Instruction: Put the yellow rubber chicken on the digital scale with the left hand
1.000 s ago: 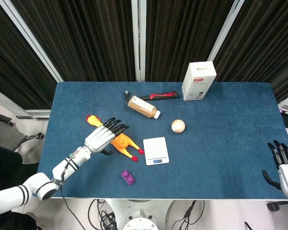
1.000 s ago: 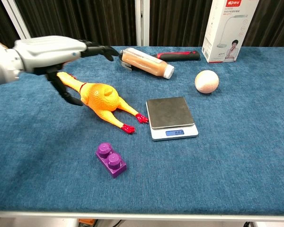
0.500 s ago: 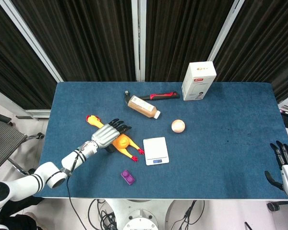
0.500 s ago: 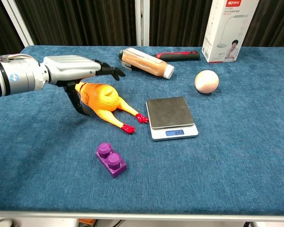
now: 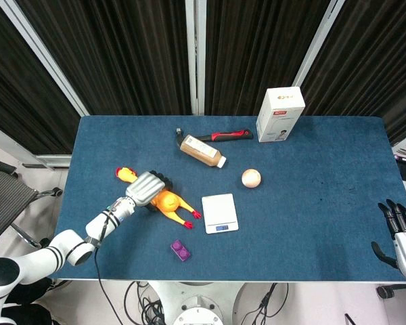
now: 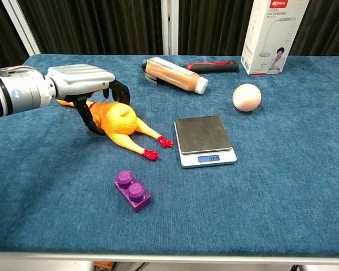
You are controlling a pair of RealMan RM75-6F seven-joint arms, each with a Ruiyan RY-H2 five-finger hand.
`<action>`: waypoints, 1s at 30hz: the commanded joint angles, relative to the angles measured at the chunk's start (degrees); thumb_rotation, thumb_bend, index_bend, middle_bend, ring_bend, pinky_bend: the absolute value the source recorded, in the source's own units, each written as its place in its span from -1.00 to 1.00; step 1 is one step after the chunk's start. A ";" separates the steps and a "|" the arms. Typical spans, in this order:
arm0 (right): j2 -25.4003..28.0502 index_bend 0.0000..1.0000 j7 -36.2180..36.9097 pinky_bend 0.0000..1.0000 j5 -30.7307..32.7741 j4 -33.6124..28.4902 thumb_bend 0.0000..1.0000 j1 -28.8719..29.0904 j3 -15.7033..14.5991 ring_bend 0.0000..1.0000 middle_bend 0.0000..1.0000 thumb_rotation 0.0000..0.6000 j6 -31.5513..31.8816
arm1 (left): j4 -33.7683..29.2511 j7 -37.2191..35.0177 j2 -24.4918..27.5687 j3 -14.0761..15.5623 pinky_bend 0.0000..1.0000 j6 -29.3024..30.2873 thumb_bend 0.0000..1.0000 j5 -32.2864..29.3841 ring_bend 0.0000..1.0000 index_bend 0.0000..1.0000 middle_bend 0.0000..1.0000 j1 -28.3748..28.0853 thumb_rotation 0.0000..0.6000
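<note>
Yellow rubber chicken lies on the blue bench, just left of the digital scale, with its red feet pointing toward the scale. The left robot hand is over the chicken's neck and upper body, and its fingers curl down around it, gripping it. The scale plate carries nothing. The right robot hand is at the right edge of the bench, holding nothing, with its fingers apart. A purple block lies near the chicken, toward the front edge.
</note>
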 commanded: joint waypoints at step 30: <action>-2.45 -1.00 4.88 -1.00 0.13 5.47 -0.53 0.02 -0.47 -1.00 -1.00 1.00 -1.08 | -26.98 39.55 -5.06 -8.47 -0.09 4.83 -0.55 -16.50 -0.13 0.18 0.16 -4.98 1.00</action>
